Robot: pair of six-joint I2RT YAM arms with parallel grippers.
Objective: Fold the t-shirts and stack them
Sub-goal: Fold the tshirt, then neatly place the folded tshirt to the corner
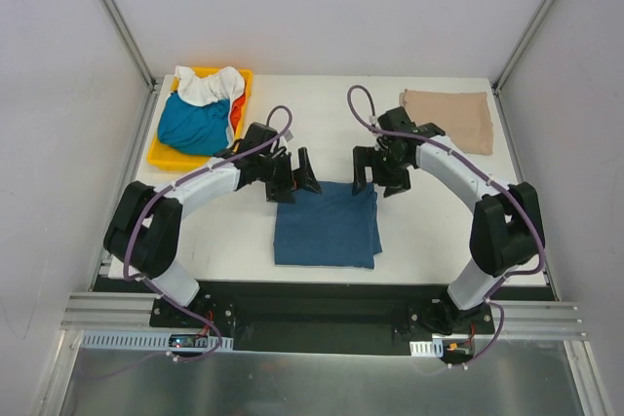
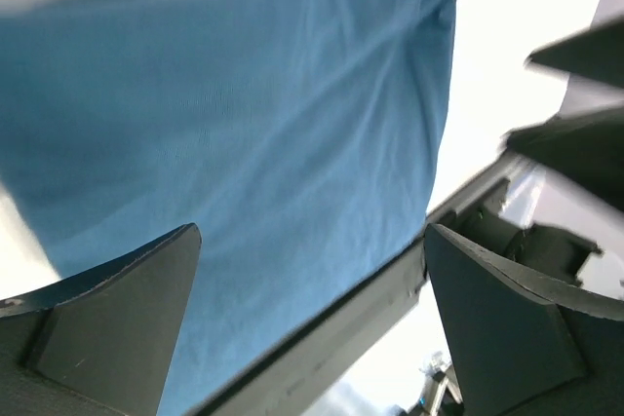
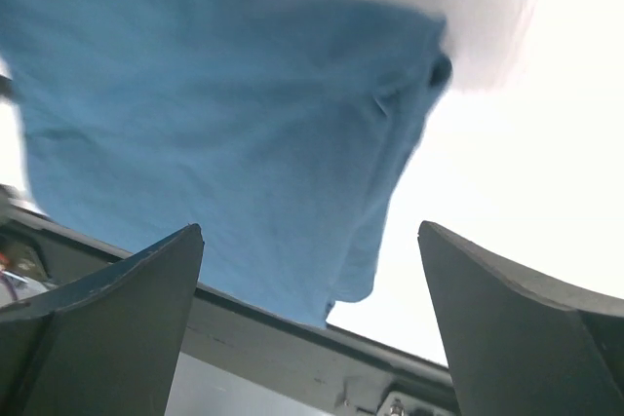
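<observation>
- The dark blue t-shirt (image 1: 326,224) lay folded on the desk (image 1: 224,241).
- Over its far corners, the left claw (image 1: 294,180) and right claw (image 1: 378,174) hung wide, empty.
- Beyond it, rightward, lay the beige t-shirt (image 1: 450,116). Folding looked done, and stacking the 2 likely needed an edge grip.

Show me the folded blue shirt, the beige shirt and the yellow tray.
folded blue shirt (image 1: 327,226), top view, its middle.
beige shirt (image 1: 450,116), top view, its middle.
yellow tray (image 1: 166,158), top view, near rim.
</observation>
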